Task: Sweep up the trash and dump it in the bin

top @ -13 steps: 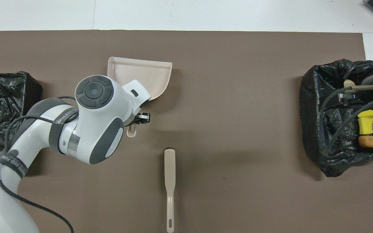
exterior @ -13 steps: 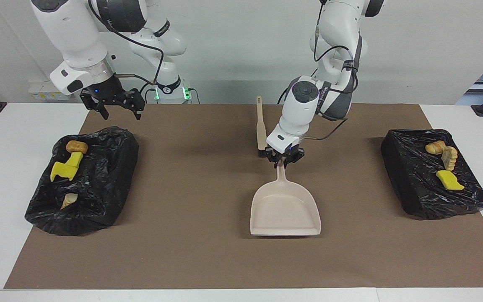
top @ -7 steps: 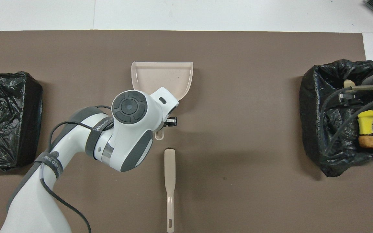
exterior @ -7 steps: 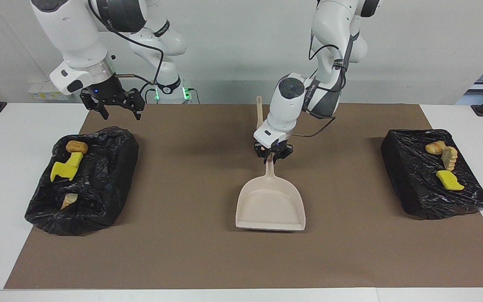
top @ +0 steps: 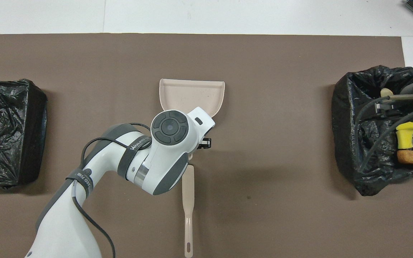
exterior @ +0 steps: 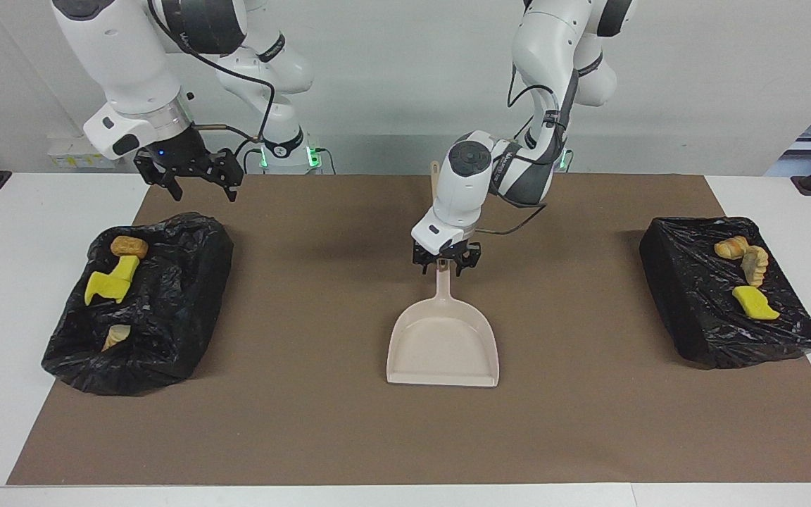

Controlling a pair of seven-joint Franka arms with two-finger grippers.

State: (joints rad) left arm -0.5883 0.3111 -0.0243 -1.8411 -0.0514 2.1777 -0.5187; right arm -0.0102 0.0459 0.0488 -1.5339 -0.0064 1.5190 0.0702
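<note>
Both black bin bags [exterior: 139,303] [exterior: 726,290] hold trash; left end effector [exterior: 441,263] open at dustpan [exterior: 443,345] handle, right end effector [exterior: 190,176] wide at 9 o'clock, mat [exterior: 588,422] edge bare

Dustpan [exterior: 443,341] mid-worktop [exterior: 349,422]; brush [top: 188,208] at 6 o'clock of it in overhead view. Bins [exterior: 141,303] [exterior: 726,292] at 9 and 3 o'clock ends, holding trash scraps [exterior: 111,282] [exterior: 754,301].

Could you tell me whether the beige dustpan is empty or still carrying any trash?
Empty. The dustpan shows only its bare beige floor in both views, with no scraps on it; the left gripper is open at its handle.
</note>
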